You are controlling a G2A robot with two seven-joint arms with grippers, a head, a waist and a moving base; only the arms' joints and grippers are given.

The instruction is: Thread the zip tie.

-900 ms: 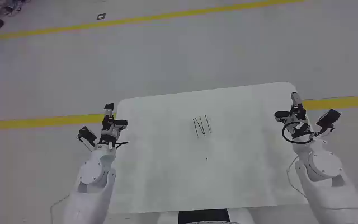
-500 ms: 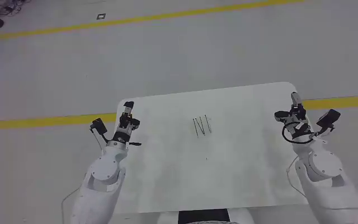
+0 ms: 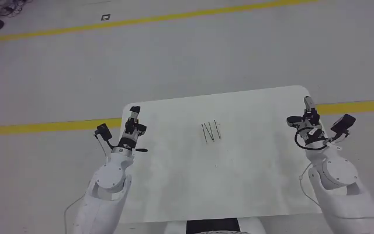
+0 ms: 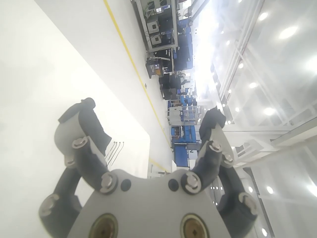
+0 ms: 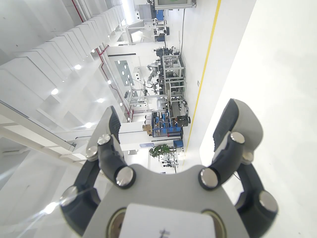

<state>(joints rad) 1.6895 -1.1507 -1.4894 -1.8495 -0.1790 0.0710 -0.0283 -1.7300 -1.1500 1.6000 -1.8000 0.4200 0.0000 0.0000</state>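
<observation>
Several thin dark zip ties point(image 3: 210, 131) lie side by side near the middle of the white table point(image 3: 245, 175). In the left wrist view they appear as small dark lines point(image 4: 114, 149) beyond one finger. My left gripper point(image 3: 135, 114) hangs over the table's left edge, open and holding nothing, well to the left of the ties. My right gripper point(image 3: 308, 105) is at the table's far right corner, open and holding nothing too. Its own view shows the spread fingers point(image 5: 226, 122) against the hall.
The table's left edge point(image 3: 124, 152) runs under my left arm, and its rounded far right corner point(image 3: 301, 89) lies by my right gripper. A yellow floor line point(image 3: 52, 126) passes behind the table. The tabletop around the ties is bare.
My left arm swung to the right, from outside the table's left edge to over it, then stayed put. The right arm and the zip ties kept still.
</observation>
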